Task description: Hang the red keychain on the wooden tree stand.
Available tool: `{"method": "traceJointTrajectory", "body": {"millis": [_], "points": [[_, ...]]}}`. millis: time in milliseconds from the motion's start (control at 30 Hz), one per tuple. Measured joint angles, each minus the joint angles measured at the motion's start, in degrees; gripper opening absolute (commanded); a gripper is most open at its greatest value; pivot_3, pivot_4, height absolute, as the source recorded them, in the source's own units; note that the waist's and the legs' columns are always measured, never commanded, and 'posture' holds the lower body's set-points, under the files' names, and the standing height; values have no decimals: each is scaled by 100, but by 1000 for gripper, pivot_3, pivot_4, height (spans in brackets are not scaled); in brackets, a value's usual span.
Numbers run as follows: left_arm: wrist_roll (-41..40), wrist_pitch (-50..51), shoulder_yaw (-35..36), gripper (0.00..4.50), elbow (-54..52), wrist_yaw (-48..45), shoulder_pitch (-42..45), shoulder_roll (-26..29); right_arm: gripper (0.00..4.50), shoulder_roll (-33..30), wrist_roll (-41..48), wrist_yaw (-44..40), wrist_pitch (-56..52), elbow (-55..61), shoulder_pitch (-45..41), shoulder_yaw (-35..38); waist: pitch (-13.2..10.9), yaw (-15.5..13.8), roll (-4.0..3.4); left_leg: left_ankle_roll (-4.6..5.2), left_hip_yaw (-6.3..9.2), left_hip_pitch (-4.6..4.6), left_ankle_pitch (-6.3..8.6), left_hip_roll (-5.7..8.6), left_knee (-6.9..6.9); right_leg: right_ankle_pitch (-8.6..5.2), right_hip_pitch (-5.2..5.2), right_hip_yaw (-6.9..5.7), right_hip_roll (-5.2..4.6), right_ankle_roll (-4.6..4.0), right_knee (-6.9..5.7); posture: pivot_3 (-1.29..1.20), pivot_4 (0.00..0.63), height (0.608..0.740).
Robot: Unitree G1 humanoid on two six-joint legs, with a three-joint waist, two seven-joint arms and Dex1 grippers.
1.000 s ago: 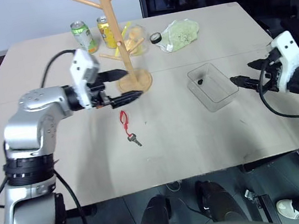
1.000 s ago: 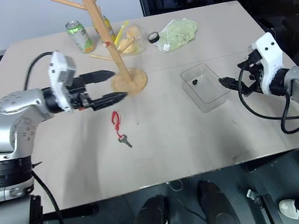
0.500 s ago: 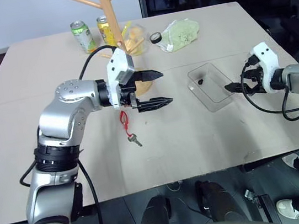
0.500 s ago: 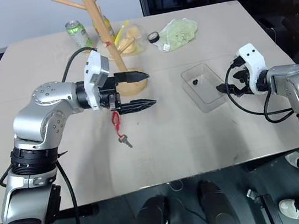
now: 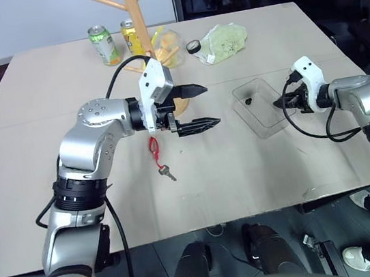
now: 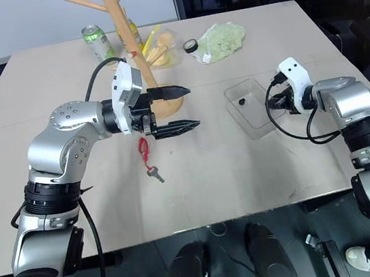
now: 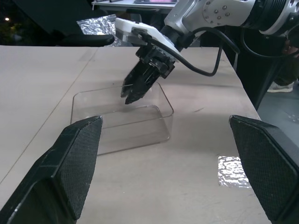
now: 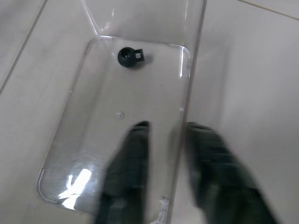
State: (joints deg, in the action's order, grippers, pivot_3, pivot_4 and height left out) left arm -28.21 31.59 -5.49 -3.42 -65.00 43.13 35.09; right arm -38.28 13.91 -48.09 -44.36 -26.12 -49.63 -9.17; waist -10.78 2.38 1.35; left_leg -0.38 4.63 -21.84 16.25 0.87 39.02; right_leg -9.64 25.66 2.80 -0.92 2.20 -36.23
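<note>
The red keychain [image 5: 153, 148] lies flat on the table, its small key [image 5: 168, 176] at the near end. Just above and beyond it hovers my left gripper [image 5: 208, 105], open and empty, pointing toward the right. Behind that gripper stands the wooden tree stand [image 5: 133, 22], its round base partly hidden. My right gripper [image 5: 279, 103] is at the right wall of a clear plastic tray [image 5: 266, 125]. In the right wrist view its fingers [image 8: 136, 140] straddle that wall, one inside and one outside. In the left wrist view they [image 7: 133, 91] look shut on the rim.
Two drink cans [image 5: 103, 45] stand at the back left beside the stand, with a bag of yellow snacks [image 5: 168, 41], a small roll [image 5: 192, 46] and a green bag [image 5: 224, 42]. A small black piece [image 8: 129, 57] lies inside the tray. The table's near edge runs in front.
My left gripper swung to the right, from beside the stand's base to past the keychain. My right gripper came forward and down to the tray and closed over its wall.
</note>
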Motion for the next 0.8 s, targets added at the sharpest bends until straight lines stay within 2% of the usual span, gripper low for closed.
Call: {"method": "traceJointTrajectory", "body": {"millis": [500, 567, 800], "points": [[-128, 191, 58, 4500, -223, 66, -98, 14, 21, 52, -236, -114, -49, -326, -291, 119, -1, 4, -3, 0, -1, 2, 0, 1, 2, 1, 1, 2, 0, -1, -6, 0, 150, 740], [-133, 214, 80, 4500, -220, 124, -97, 6, 21, 50, -249, 80, -57, -553, -482, 298, -2, 4, -3, 0, -1, 3, 0, 1, 2, 1, 0, 2, 0, -2, -6, 0, 150, 740], [-232, 329, 133, 4500, -194, 435, 9, -444, 21, 127, -516, 1535, 599, -2708, -1565, 1063, -1, 1, -3, -1, -2, 1, 0, 3, -2, 9, 1, 5, -2, -15, -3, 0, 150, 740]]}}
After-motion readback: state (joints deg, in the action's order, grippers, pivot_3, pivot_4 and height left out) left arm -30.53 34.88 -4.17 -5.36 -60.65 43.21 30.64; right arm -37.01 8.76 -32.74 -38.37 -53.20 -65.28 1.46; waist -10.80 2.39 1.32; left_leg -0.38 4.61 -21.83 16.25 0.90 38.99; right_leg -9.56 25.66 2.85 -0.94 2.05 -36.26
